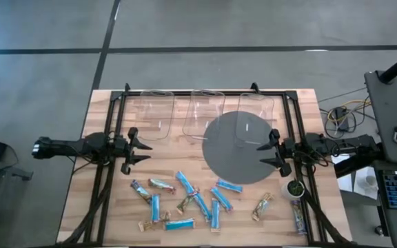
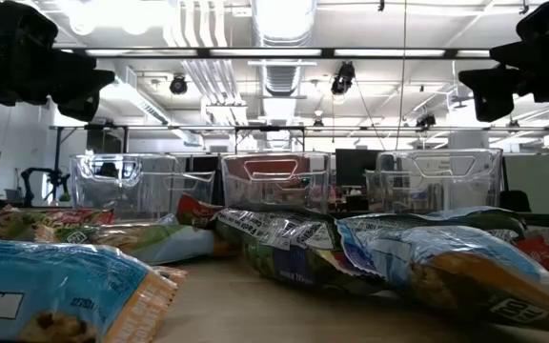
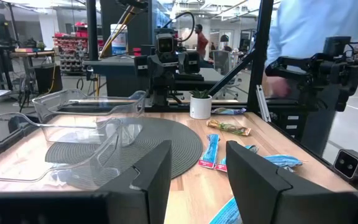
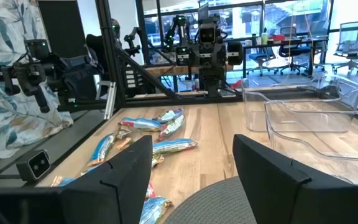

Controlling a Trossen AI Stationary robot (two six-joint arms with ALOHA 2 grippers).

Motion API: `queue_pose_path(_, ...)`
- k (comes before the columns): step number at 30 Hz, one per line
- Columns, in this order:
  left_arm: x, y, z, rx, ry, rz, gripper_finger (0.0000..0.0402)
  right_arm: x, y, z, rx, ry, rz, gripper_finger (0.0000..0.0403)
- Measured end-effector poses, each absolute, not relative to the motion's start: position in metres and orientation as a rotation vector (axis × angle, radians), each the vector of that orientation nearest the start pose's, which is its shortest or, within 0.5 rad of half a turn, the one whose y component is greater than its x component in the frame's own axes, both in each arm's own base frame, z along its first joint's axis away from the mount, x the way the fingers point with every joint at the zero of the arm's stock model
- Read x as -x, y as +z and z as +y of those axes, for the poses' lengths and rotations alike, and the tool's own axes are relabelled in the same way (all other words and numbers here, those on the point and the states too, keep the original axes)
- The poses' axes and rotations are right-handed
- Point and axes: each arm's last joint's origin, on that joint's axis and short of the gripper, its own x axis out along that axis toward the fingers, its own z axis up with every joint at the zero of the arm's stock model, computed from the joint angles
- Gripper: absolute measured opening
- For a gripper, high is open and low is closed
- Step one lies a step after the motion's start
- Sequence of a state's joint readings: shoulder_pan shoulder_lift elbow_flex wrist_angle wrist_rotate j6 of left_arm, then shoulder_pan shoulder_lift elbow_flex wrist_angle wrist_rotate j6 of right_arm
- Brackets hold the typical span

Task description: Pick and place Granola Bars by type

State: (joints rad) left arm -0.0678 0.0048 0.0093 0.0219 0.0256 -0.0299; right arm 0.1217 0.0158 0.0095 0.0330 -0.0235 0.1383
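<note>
Granola bars lie scattered on the near bench, none in the three clear bins. Left hand and right hand hover empty, fingers apart; best to take an isolated bar first.

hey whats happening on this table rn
Nothing is being handled yet. The granola bars lie scattered loose along the near part of the wooden table, blue, tan and dark wrappers mixed together. Three clear bins stand in a row at the far edge, apparently with nothing in them, and a round grey mat lies partly under two of them. The left claw and right claw both hang open and empty above the table's sides, facing each other.
</note>
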Motion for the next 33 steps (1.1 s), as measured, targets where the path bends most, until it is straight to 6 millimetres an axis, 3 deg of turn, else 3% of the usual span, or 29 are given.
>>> queue_pose_path(33,-0.0971,0.1683,-0.0073,0.030,-0.094,-0.025,0.0135,-0.0973,0.1690,0.0118,-0.192,0.122,-0.019,0.0215)
